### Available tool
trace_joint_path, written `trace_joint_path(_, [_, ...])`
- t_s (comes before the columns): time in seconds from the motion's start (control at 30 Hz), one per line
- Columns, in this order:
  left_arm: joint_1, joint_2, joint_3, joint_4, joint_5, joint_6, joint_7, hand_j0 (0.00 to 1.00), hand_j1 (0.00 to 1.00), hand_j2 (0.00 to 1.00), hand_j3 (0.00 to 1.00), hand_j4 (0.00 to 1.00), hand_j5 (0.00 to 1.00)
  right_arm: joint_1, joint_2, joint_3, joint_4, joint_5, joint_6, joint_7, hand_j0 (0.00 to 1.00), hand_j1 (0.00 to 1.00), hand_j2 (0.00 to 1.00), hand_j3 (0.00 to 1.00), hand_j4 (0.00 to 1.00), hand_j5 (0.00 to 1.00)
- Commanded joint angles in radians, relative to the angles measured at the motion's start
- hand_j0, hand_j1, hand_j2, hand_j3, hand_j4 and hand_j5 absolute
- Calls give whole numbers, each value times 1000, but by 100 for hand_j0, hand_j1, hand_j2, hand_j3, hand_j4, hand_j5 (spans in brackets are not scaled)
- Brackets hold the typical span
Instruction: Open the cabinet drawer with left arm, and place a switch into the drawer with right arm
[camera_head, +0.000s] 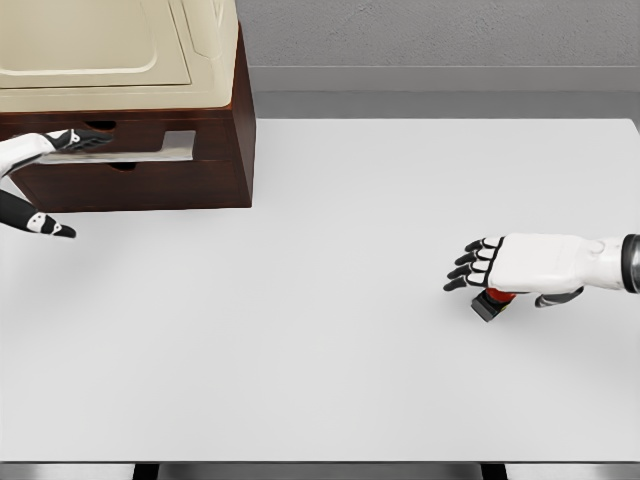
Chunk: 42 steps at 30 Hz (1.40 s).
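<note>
1. A dark brown wooden cabinet stands at the far left corner of the flat white bench, and a cream-coloured appliance with a rounded lid sits on top of the cabinet
2. The upper drawer with a dark brown front panel and a pale grey bar handle is still shut, flush with the cabinet front
3. The left robot hand comes in from the left edge and lies against this drawer front, near its bar handle; its black fingertips touch the panel, but I cannot tell if they really grip it
4. One more black-tipped finger of the left robot hand points to the right lower down, above the bench, apart from the cabinet
5. The small switch with a black base and red top lies on the bench at the right side, well apart from the cabinet
6. The right robot hand is over the switch, palm down, with the fingers stretched out to the left and relaxed; it is open and holds nothing, and the switch is seen under the palm
</note>
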<state>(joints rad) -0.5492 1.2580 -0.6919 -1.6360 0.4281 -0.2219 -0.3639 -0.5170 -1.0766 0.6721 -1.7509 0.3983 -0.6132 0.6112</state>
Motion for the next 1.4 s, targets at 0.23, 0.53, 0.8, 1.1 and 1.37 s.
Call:
trace_joint_path(0.23, [0,-66,0,85,-52,1,0,100,100,100,100,100,100,2,6,26,2,17,2,0,100,100,100,100,100,100])
trace_joint_path(0.53, [3,-81,-4,87,-71,1,0,100,100,100,100,100,100,-2,6,21,5,21,2,0,100,100,100,100,100,100])
trace_joint_path(0.8, [5,-85,-6,65,-60,-2,-9,98,98,98,98,98,98,-5,7,18,10,21,2,0,100,100,100,100,100,100])
trace_joint_path(1.1, [5,-75,-8,7,-40,-4,-33,99,99,99,99,99,99,-3,7,21,10,21,2,0,100,100,100,100,100,100])
trace_joint_path(1.37, [3,-65,-8,-2,18,-10,-106,99,99,99,99,99,99,-3,7,21,10,24,2,0,100,100,100,100,100,100])
